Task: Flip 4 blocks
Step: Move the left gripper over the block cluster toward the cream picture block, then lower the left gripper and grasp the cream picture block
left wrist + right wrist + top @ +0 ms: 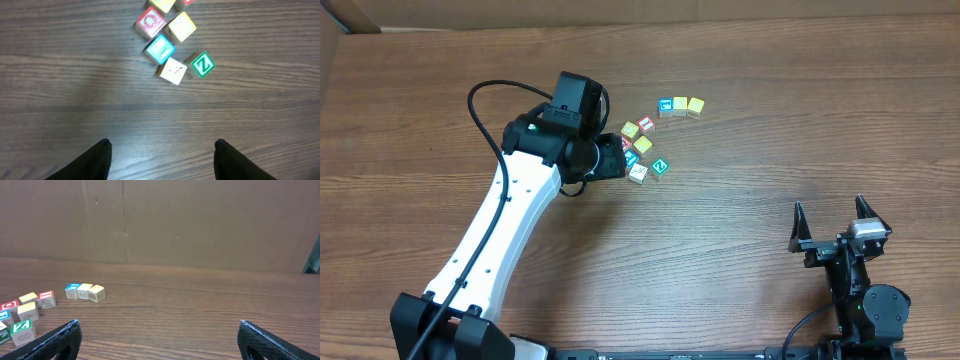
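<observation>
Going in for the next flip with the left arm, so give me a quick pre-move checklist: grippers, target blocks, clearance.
1. Left gripper jaws apart with nothing between them: ok.
2. Green Z block in the wrist view ahead of the fingers, Z face up: ok.
3. Free room around the cream block: not ok, the blue block sits right against its corner.
4. Right gripper open and well away from the cluster: ok.
5. Which blocks have already been flipped: cannot tell.
</observation>
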{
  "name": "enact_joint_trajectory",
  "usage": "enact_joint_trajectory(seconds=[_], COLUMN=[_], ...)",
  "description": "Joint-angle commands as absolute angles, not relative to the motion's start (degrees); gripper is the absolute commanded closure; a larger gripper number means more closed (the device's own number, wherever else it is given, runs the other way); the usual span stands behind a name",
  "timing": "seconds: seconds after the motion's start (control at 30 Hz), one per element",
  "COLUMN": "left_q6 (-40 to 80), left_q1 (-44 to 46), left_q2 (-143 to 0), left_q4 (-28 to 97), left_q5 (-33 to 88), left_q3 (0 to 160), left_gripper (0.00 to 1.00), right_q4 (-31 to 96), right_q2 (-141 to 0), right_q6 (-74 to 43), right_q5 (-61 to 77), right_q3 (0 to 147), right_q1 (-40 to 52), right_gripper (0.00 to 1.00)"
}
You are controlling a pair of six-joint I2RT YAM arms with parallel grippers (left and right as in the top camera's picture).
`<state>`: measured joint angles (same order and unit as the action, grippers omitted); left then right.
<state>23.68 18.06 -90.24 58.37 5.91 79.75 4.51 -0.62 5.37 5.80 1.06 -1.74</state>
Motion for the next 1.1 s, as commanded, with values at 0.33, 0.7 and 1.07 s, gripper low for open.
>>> enact_joint_trajectory(seconds=[0.33, 0.7, 1.07], left_q6=[24.5, 16.2, 11.4], left_q1=[24.8, 25.1, 25.6], left_q2=[-100.5, -109.4, -114.7], left_q4=[51.3, 43.0, 40.4], left_q5=[-1.1, -1.1, -1.1], left_q3=[79.1, 79.1, 79.1], left_gripper=[0.46, 0.51, 0.53], right_q4=[4.3, 4.3, 4.3], right_q2=[-0.2, -0.2, -0.2], right_q6=[5.6, 5.6, 5.6], right_q5=[6.1, 6.1, 6.1], right_q3=[0.4, 0.4, 0.4], right_q1=[-1.3, -1.3, -1.3], right_gripper=[0.00, 0.00, 0.00])
